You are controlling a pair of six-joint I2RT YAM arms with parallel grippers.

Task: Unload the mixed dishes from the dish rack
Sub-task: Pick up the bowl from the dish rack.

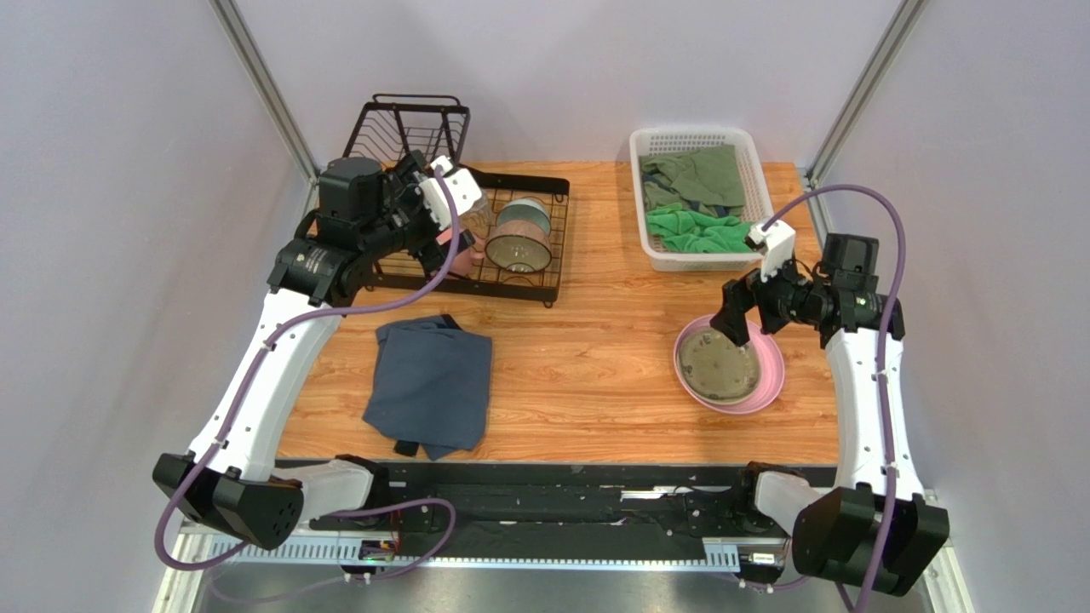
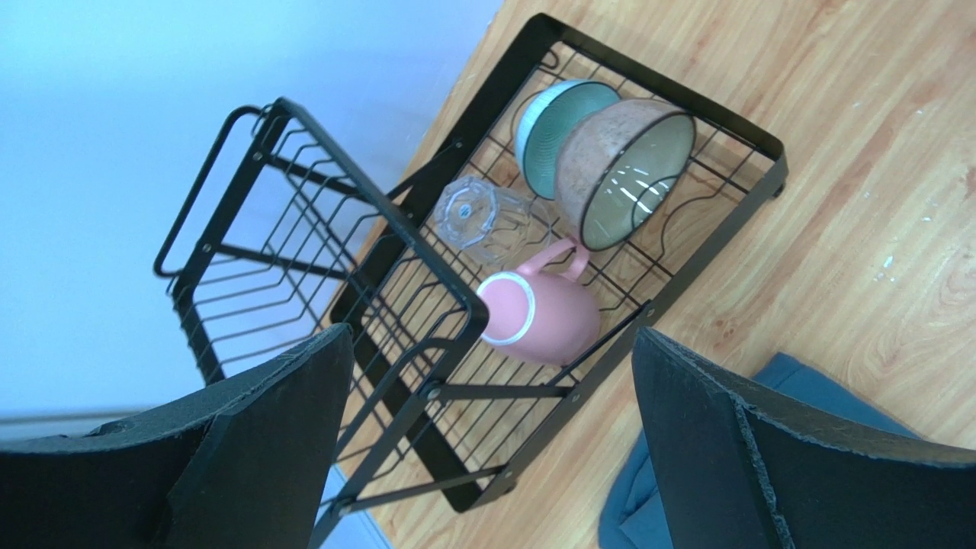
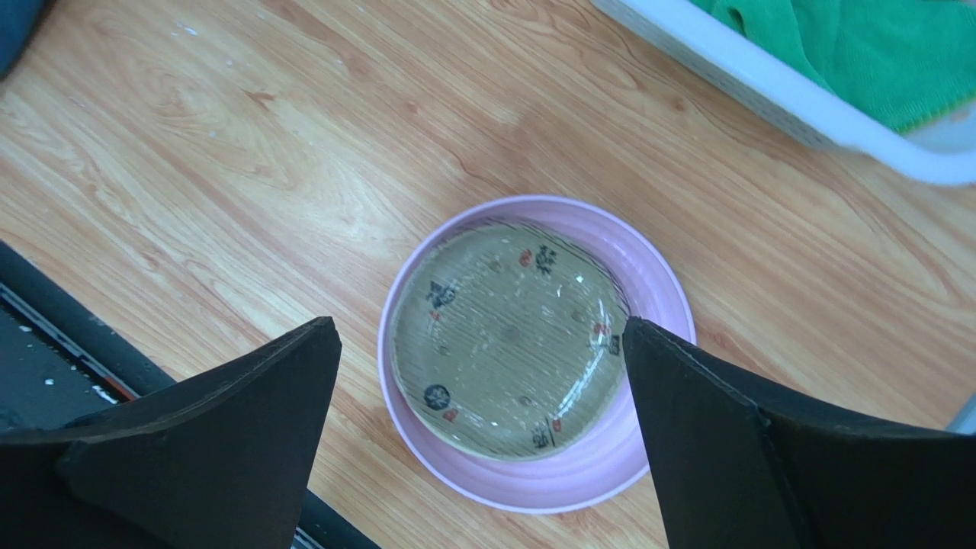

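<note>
Left gripper (image 2: 487, 343) is held wide open and empty over the pink mug (image 2: 544, 315) lying in the dish rack (image 2: 687, 101), apparently aligned for grasping, while the right gripper (image 3: 479, 326) is spread empty above the cream plate (image 3: 510, 337) nested in the pink plate (image 3: 544, 486).

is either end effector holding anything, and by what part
Nothing is held. The left end effector is open over the dish rack; the right end effector is open over the cream plate on the pink plate.

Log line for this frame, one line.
left gripper: open, over rack | rack: mug, glass, bowls | right gripper: open, over cream plate stacked in pink plate on table
</note>
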